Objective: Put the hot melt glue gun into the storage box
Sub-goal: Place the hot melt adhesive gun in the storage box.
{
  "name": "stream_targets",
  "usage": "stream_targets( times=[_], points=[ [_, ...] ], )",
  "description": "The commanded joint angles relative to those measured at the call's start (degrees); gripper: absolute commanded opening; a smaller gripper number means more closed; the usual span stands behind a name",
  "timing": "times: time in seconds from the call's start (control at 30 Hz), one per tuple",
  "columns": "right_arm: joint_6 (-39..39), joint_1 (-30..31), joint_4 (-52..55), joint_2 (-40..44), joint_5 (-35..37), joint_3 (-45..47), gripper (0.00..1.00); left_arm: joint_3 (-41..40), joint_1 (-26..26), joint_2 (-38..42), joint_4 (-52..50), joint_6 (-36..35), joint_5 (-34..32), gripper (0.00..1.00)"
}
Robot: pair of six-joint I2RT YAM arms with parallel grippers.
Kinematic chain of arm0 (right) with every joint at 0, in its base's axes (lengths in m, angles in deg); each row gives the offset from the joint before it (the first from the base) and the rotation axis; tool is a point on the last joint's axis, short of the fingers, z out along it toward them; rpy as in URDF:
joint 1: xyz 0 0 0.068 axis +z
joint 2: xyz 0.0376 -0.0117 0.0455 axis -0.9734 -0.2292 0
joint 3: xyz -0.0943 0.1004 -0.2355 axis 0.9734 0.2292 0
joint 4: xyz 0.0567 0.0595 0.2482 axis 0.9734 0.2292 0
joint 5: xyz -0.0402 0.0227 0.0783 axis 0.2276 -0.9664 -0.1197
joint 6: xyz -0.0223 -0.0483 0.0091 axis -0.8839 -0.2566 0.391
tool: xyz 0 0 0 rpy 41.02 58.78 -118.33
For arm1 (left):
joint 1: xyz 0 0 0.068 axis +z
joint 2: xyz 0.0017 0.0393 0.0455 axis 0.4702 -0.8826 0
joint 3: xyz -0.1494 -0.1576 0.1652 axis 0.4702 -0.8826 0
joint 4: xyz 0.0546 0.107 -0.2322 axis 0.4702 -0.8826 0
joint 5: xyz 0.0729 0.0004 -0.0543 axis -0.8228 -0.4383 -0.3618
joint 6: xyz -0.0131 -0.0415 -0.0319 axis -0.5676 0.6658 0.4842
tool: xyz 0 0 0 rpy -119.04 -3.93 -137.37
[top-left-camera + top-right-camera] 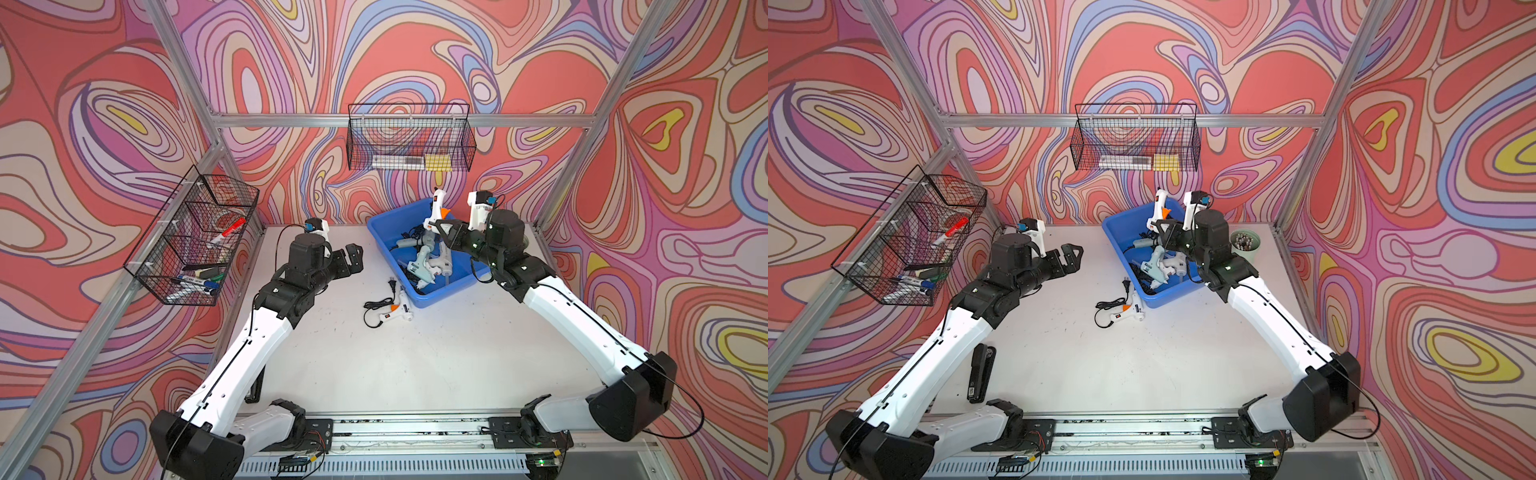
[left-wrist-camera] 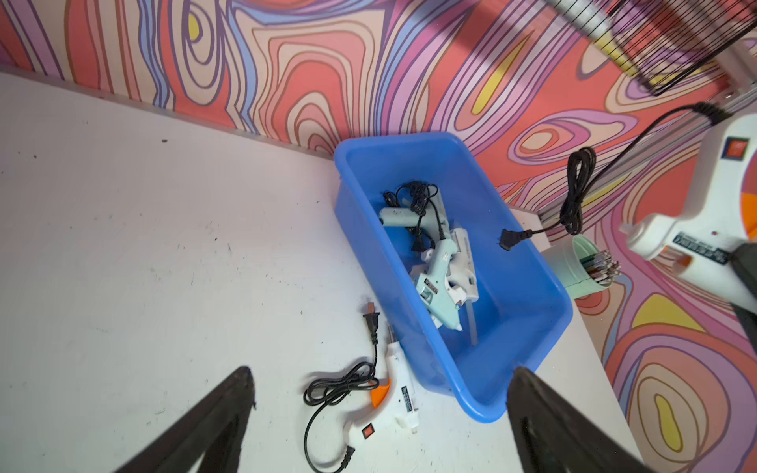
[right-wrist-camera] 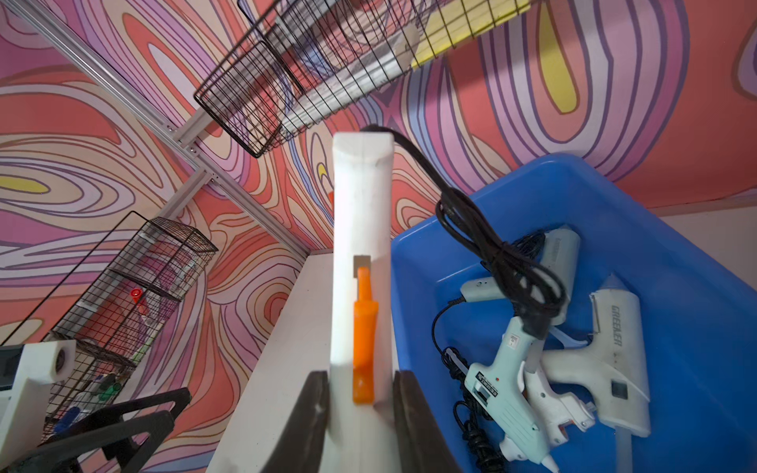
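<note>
Carry step: my right hand pinches a gun above the box, near its far rim. My left hand is spread, holding nothing. Next, I judge: lower, then release inside.

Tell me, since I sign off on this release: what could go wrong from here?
1. The right gripper holds the white glue gun seemingly near the storage box rim, not over its middle; released here, it might tip onto the table.
2. Its dangling cord hangs above the guns already inside and could snag them or trail over the rim.
</note>
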Motion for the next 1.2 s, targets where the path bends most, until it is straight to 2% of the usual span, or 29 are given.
stream_targets(
  times=[0.0,0.3,0.47,0.83,1.17],
  points=[
    [1.59,-0.17,-6.16,-2.97,-0.17,-0.99,0.00,-3.24,0.23,-0.42,-2.81,1.21,0.82,0.99],
    [8.35,-0.72,-19.27,-15.45,-3.49,-3.75,0.00,-10.49,0.19,-1.64,-4.17,3.06,1.65,0.99],
    [12.49,-2.14,-23.01,-25.46,-6.72,-9.42,0.00,-13.43,0.19,-2.80,-1.81,3.67,4.69,0.99],
    [18.33,-2.56,-21.12,-40.92,-6.12,-18.13,0.00,-16.11,0.06,-4.55,-0.33,3.97,6.53,0.99],
    [17.80,-2.48,-13.08,-48.26,-3.26,-23.08,0.00,-16.43,0.09,-5.77,0.02,2.99,7.31,0.99]
  ],
)
